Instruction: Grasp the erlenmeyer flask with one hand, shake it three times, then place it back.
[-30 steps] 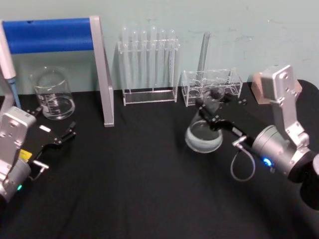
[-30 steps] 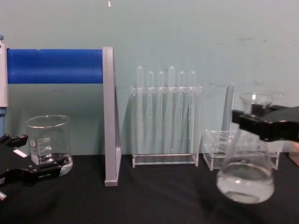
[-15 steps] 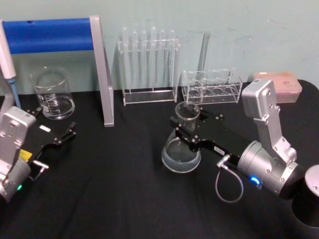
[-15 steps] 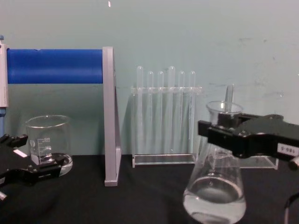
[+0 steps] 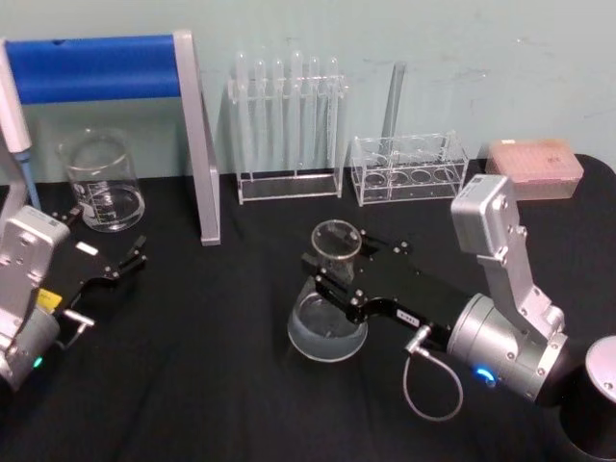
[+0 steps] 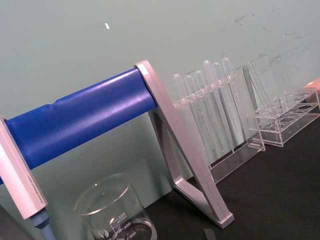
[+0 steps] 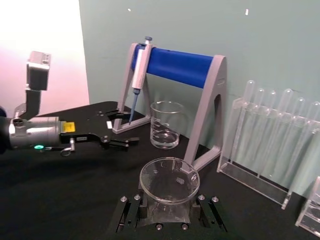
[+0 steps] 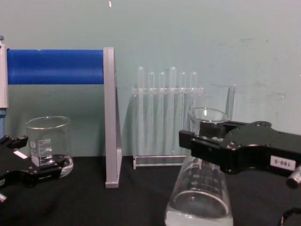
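Holding: right gripper [image 5: 333, 277] clamped narrow on the neck of the erlenmeyer flask [image 5: 327, 332], just under the flared rim.
Flask position: near the middle of the black worktop [image 5: 221, 385], in front of the test tube rack [image 5: 289, 125] and well apart from it; roughly upright, with clear liquid pooled in the wide base; unclear whether the base touches the surface or hangs just above it.
Idle arm: left gripper [image 5: 125, 258] parked low at the worktop's left side, just in front of the glass beaker [image 5: 101, 183], fingers spread apart, holding nothing.
Done: the grasp, judging by the firm hold on the neck.
Uncertain: number of shakes made; not readable from one moment.
Left to do: any shakes outstanding, then setting the flask down flat and letting go.
Surface: matte black, flat, bare around the flask; looks roomy enough for a set-down.
Room: pale green wall [image 5: 481, 58] close behind; pipette stand [image 5: 96, 67] with a blue bar and a hanging pipette [image 5: 19, 144] at the left; low clear tube rack [image 5: 409, 168] and pink tip box [image 5: 534, 164] at the right rear.
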Controlling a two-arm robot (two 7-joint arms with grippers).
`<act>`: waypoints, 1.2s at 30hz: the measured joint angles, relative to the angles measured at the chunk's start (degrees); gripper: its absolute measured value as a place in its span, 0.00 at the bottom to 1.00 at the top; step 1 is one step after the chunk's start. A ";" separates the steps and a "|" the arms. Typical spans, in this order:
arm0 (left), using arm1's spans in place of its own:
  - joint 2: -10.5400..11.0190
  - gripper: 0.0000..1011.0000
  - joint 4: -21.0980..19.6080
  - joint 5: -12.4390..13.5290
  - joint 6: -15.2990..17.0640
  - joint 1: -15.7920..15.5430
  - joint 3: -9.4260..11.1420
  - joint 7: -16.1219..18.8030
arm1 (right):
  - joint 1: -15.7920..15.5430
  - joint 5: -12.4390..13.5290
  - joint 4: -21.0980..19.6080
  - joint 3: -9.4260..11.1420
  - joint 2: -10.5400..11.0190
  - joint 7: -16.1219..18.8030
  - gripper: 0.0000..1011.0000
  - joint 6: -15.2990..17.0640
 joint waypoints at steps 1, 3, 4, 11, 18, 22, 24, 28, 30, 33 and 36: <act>0.00 0.99 0.00 0.00 0.00 0.00 0.00 0.00 | -0.07 0.10 -0.15 -0.23 0.23 0.10 0.44 -0.11; 0.00 0.99 0.00 0.00 0.00 0.00 0.00 0.00 | -0.12 0.26 -0.29 -0.47 0.52 0.16 0.45 -0.26; 0.00 0.99 0.00 0.00 0.00 0.00 0.00 0.00 | -0.12 0.29 -0.29 -0.52 0.58 0.16 0.45 -0.28; 0.00 0.99 0.00 0.00 0.00 0.00 0.00 0.00 | 0.91 0.34 1.08 -0.07 0.35 -1.22 0.44 -0.34; 0.00 0.99 0.00 0.00 0.00 0.00 0.00 0.00 | 2.61 0.17 3.71 2.08 -0.56 -3.71 0.44 -0.36; 0.00 0.99 0.00 0.00 0.00 0.00 0.00 0.00 | 3.71 -0.14 5.50 3.69 -1.11 -5.07 0.44 -0.52; 0.00 0.99 0.00 0.00 0.00 0.00 0.00 0.00 | 3.99 -0.27 6.03 4.14 -1.29 -5.40 0.44 -0.57; 0.00 0.99 0.00 0.00 0.00 0.00 0.00 0.00 | 4.74 -0.68 7.34 5.35 -1.78 -6.33 0.44 -0.65; 0.00 0.99 0.00 0.00 0.00 0.00 0.00 0.00 | 5.19 -0.98 8.22 6.17 -2.09 -6.98 0.44 -0.69; 0.00 0.99 0.00 0.00 0.00 0.00 0.00 0.00 | 5.87 -1.32 9.38 7.20 -2.52 -7.69 0.44 -0.73; 0.00 0.99 0.00 0.00 0.00 0.00 0.00 0.00 | 6.61 -1.77 10.70 8.46 -2.95 -8.50 0.44 -0.81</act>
